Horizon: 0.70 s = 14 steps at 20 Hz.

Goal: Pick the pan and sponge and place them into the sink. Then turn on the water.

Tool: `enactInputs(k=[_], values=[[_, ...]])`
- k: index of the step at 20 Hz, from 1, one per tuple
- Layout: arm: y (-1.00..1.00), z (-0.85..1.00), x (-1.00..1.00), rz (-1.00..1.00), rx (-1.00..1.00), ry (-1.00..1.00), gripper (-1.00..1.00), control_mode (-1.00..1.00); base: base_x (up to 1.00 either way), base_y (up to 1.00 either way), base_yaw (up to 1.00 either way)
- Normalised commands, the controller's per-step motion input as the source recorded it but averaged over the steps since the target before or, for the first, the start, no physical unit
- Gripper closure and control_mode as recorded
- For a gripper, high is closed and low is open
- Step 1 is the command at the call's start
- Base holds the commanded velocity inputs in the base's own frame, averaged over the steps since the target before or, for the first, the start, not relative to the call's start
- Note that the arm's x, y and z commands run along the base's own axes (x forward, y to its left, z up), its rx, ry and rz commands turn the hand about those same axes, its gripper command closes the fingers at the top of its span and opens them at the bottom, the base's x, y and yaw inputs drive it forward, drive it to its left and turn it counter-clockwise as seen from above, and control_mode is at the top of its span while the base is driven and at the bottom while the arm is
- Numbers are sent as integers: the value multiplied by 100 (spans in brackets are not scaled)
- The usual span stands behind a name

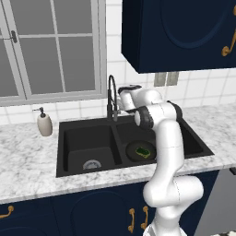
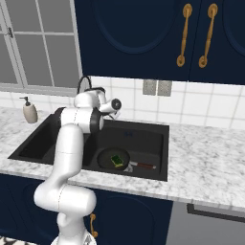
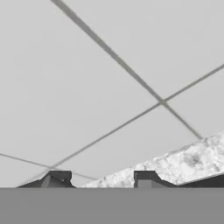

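The black pan [image 1: 132, 152] [image 2: 105, 156] lies in the right basin of the black sink [image 1: 87, 137] [image 2: 143, 138], its reddish handle [image 2: 144, 166] pointing right. The yellow-green sponge [image 1: 141, 150] [image 2: 116, 160] rests inside the pan. My hand is up at the back of the sink, beside the black gooseneck faucet [image 1: 111, 94] [image 2: 85, 82]. In the hand view my gripper [image 3: 101, 180] faces the white tiled wall, fingertips apart with nothing between them. No water is in view at the faucet.
A cream soap dispenser [image 1: 44, 123] [image 2: 30, 111] stands on the marble counter [image 1: 27, 152] left of the sink. A window is behind the left basin, and dark blue cabinets [image 1: 179, 32] hang above the right side. My arm rises over the sink's front edge.
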Motion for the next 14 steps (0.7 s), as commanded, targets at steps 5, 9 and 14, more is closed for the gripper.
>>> enactInputs(k=[5, 9, 14], values=[[-3, -3, 11, 0, 11, 0, 100, -100, 0, 0, 0], [-23, -10, 0, 0, 29, 0, 100, -100, 0, 0, 0], [-26, 0, 0, -5, 24, 4, 100, -100, 0, 0, 0]])
